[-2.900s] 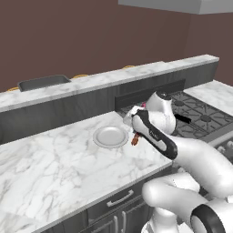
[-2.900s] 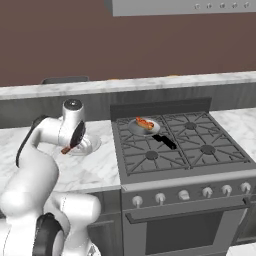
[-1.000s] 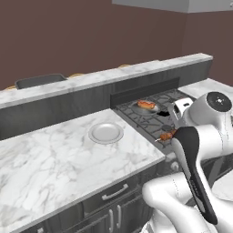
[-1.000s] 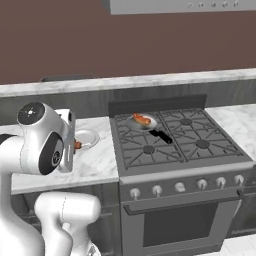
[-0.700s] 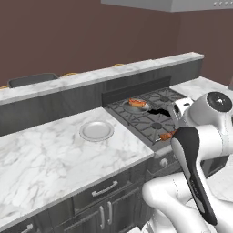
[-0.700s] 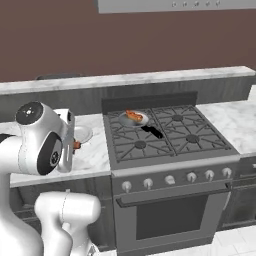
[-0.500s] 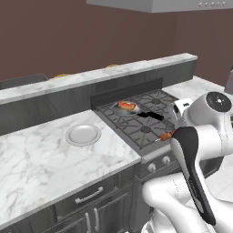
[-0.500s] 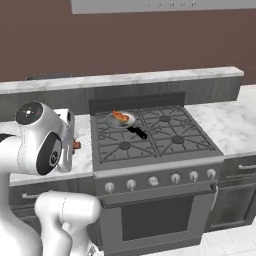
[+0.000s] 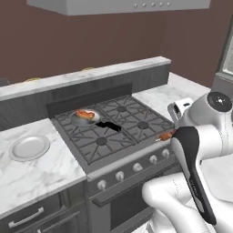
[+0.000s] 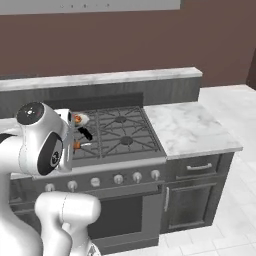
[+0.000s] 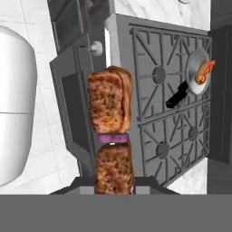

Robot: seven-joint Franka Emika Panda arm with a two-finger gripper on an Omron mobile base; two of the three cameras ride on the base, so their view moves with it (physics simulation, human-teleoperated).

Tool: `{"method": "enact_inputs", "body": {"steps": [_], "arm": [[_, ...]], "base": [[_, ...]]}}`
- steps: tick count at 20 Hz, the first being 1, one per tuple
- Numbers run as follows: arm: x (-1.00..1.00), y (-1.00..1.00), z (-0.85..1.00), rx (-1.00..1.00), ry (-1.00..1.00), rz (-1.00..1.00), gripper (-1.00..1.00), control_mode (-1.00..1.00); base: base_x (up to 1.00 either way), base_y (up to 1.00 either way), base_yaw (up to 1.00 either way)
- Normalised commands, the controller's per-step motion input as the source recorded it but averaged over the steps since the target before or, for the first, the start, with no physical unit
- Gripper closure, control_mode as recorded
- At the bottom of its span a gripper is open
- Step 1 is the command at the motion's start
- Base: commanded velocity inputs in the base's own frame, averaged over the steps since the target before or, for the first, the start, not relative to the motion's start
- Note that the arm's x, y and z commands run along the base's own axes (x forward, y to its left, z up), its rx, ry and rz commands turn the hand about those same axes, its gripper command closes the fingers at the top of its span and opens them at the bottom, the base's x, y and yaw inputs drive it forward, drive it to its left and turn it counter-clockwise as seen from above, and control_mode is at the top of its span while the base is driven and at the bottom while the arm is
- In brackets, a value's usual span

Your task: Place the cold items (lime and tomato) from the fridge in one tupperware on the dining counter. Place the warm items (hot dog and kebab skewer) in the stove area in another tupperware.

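Note:
My gripper (image 11: 113, 185) is shut on the kebab skewer (image 11: 111, 136), whose browned meat chunks and purple onion slice stand up along the hand view. In the base views the kebab skewer (image 9: 165, 135) (image 10: 77, 145) is held close to my arm, over the front edge of the stove (image 9: 113, 129). The hot dog (image 9: 83, 113) (image 11: 205, 72) lies in a small pan (image 9: 86, 118) (image 10: 81, 119) on the stove's back left burner. Lime, tomato and tupperware are out of view.
A white plate (image 9: 29, 148) lies on the marble counter left of the stove. The raised dining counter (image 9: 104, 73) (image 10: 125, 77) runs behind the stove. More marble counter (image 10: 187, 127) lies to the stove's right. The range hood (image 9: 118, 5) hangs overhead.
The base has driven to the right, so the whole scene slid left and the stove now sits in front. The kebab skewer stays gripped in the same pose.

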Motion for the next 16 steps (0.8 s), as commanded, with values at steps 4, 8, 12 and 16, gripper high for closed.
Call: {"method": "enact_inputs", "body": {"steps": [4, 8, 12, 16], "arm": [[0.0, 0.0, 0.0, 0.0, 0.0, 0.0, 1.0, 1.0], [0.0, 0.0, 0.0, 0.0, 0.0, 0.0, 1.0, 1.0], [0.0, 0.0, 0.0, 0.0, 0.0, 0.0, 1.0, 1.0], [0.0, 0.0, 0.0, 0.0, 0.0, 0.0, 1.0, 1.0]], "base": [[0.0, -1.0, 0.0], [0.0, -1.0, 0.02], [0.0, -0.97, 0.04], [0.0, -0.93, 0.07]]}}
